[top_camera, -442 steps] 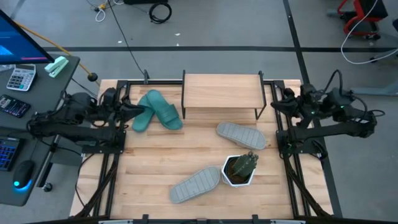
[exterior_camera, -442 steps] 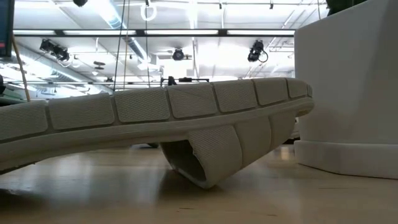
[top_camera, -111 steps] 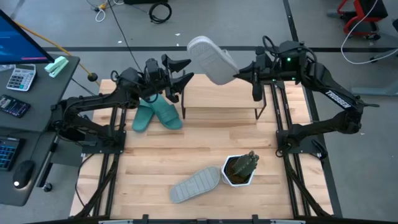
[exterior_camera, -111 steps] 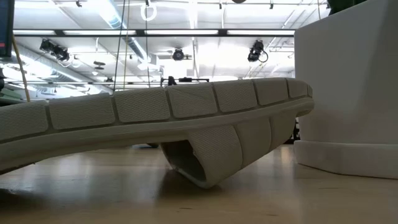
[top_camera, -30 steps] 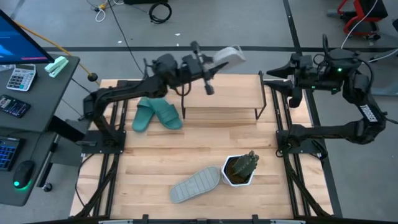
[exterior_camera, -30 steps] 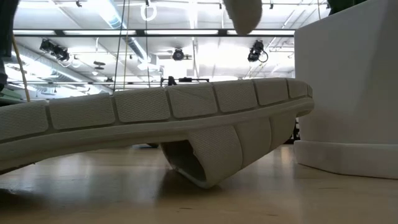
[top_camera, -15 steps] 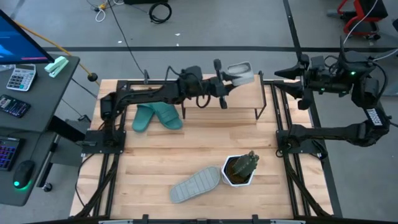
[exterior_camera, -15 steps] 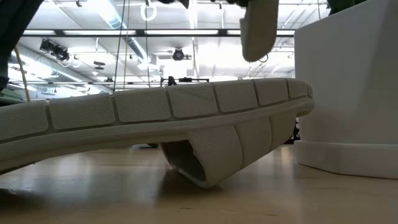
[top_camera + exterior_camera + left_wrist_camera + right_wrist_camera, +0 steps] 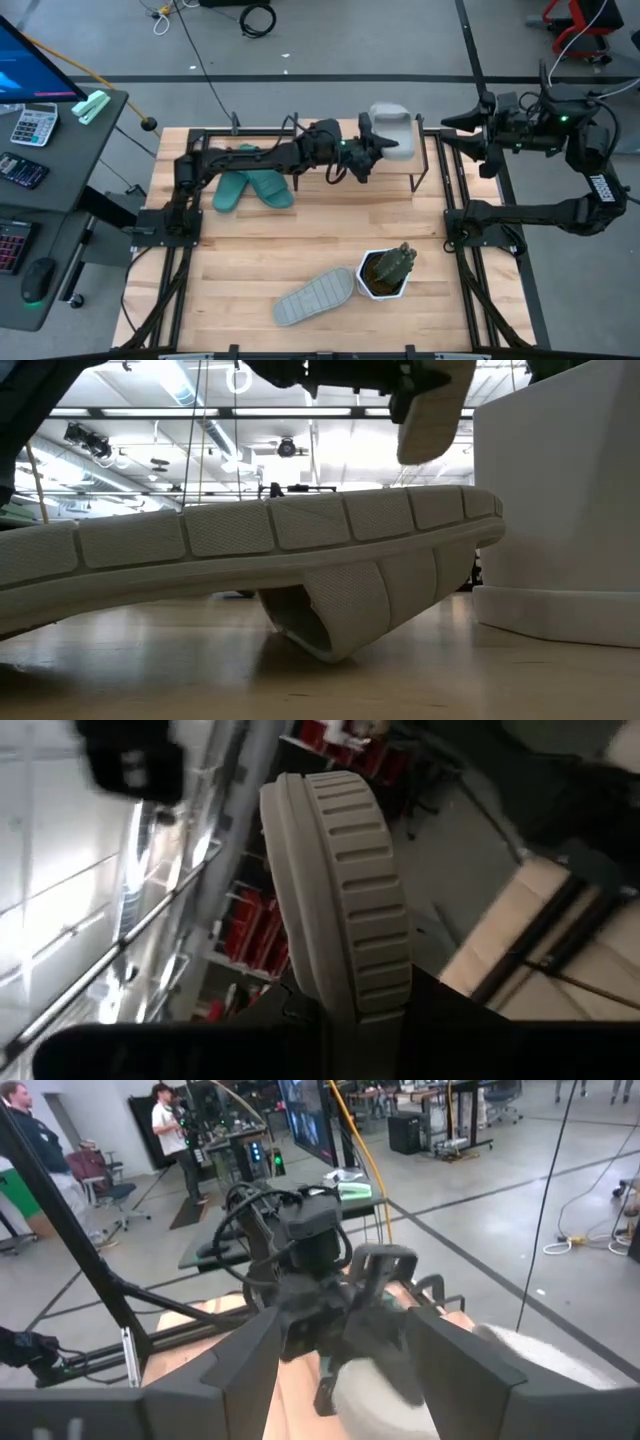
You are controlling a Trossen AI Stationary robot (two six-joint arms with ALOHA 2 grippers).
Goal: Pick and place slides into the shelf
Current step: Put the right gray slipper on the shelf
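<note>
High view: the left gripper [image 9: 378, 147] has its jaws clenched on a light grey slide [image 9: 392, 130], holding it in the air over the right end of the shelf [image 9: 330, 140]. The left arm stretches from the table's far left corner across the shelf top. In the left wrist view the grey slide [image 9: 345, 900] stands on edge between the dark fingers, its ridged sole showing. The low view shows the same slide [image 9: 432, 410] hanging toe-down from the dark gripper near the top of the picture.

The right gripper [image 9: 455, 125] hovers just beyond the shelf's right end, apart from the slide, its jaws released and spread wide with nothing between them; the right wrist view confirms the gap between its fingers [image 9: 455, 1365].

The teal-green pair [image 9: 250, 185] lies on the table [image 9: 240, 260] left of the shelf, one slide crossing the other. The second grey slide [image 9: 315, 296] lies sole-up near the front of the table, touching a white pot with a plant [image 9: 386, 272] on its right.
</note>
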